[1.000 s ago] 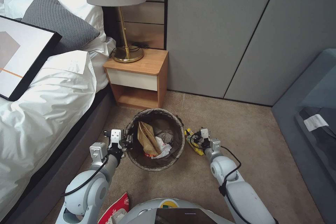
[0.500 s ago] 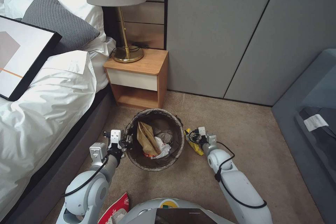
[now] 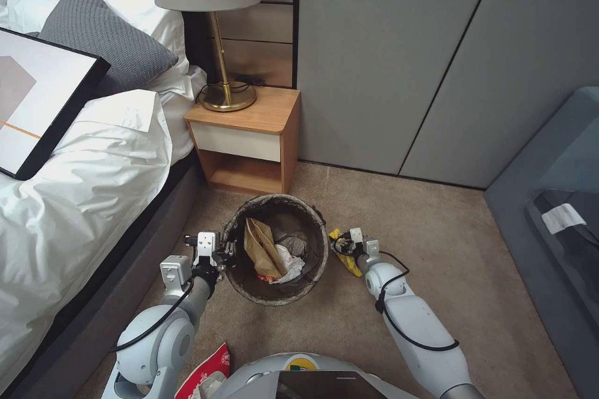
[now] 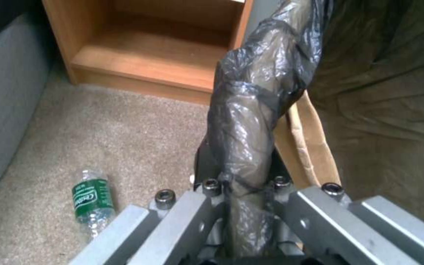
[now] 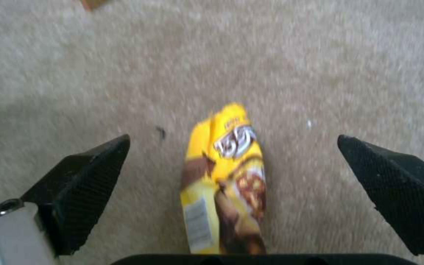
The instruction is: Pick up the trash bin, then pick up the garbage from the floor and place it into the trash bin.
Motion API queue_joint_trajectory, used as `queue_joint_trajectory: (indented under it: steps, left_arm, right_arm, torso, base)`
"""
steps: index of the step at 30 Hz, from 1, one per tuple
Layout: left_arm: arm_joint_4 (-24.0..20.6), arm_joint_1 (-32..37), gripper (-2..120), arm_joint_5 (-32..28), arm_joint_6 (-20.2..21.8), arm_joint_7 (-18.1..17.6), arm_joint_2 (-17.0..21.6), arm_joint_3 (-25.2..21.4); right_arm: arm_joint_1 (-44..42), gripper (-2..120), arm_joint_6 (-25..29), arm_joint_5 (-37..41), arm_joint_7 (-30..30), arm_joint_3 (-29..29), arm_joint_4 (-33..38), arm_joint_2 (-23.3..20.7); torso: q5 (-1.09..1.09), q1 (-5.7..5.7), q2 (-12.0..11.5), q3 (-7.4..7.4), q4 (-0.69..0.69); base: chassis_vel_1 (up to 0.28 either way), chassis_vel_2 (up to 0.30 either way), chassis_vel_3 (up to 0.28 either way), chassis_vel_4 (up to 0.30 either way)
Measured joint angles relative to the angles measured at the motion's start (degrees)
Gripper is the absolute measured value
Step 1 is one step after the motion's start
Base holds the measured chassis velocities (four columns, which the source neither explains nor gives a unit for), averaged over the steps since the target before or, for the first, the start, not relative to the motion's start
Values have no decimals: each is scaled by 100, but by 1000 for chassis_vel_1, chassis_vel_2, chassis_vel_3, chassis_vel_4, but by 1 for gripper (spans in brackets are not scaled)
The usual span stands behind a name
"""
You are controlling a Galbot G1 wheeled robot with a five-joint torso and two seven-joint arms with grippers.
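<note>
Your left gripper [image 4: 244,206] hides the bin rim [image 4: 251,121] it clamps. Between your right gripper's [image 5: 232,184] fingers, the yellow wrapper [image 5: 226,184] runs off the frame edge, its print too blurred to read. The red carton [image 3: 209,374] by your left arm is cut off.

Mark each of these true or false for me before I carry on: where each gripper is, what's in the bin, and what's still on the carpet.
1. The left gripper is shut on the trash bin rim. True.
2. The right gripper is shut on the yellow snack wrapper. False: its jaws are spread open, the wrapper lying on the floor between them.
3. A brown paper bag sits inside the bin. True.
4. The green bottle is in the bin. False: it lies on the carpet outside it.
5. The bin stands on the nightstand. False: it is in front of it.
</note>
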Motion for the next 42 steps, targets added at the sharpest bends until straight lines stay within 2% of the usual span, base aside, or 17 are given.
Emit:
queue_joint_trajectory:
  steps: [6,27,30,33,34,37,38,41,42]
  left_arm:
    - [0,8,0,5,-3,0,-7,0]
    - [-12,44,0,40,-23,1,-22,36]
    - [-13,48,0,47,-23,1,-22,37]
    - [-13,45,0,53,-23,1,-33,47]
    - [-13,45,0,53,-23,1,-33,47]
    - [-12,44,0,55,-24,1,-37,48]
    - [-12,44,0,55,-24,1,-37,48]
    - [-8,42,0,54,-25,2,-35,42]
    - [-8,42,0,54,-25,2,-35,42]
  right_arm:
    - [50,100,137,-235,-30,26,-466,83]
    - [75,100,442,-573,-126,121,-1140,226]
    - [78,93,477,-612,-159,120,-1186,233]
    - [78,77,531,-663,-223,136,-1230,241]
    - [78,77,531,-663,-223,136,-1230,241]
    - [78,63,571,-686,-230,154,-1279,253]
    - [78,63,571,-686,-230,154,-1279,253]
    - [77,48,599,-713,-234,167,-1304,268]
    - [77,48,599,-713,-234,167,-1304,268]
  torso:
    - [0,0,0,0,-1]
    - [0,0,1,0,-1]
    - [0,0,0,0,0]
    - [0,0,0,0,0]
    - [0,0,0,0,0]
    - [0,0,0,0,-1]
    - [0,0,0,0,-1]
    - [0,0,0,0,-1]
    - [0,0,0,0,-1]
  base:
    - [0,0,0,0]
    - [0,0,0,0]
    - [0,0,0,0]
    - [0,0,0,0]
    - [0,0,0,0]
    - [0,0,0,0]
    - [0,0,0,0]
    - [0,0,0,0]
    - [0,0,0,0]
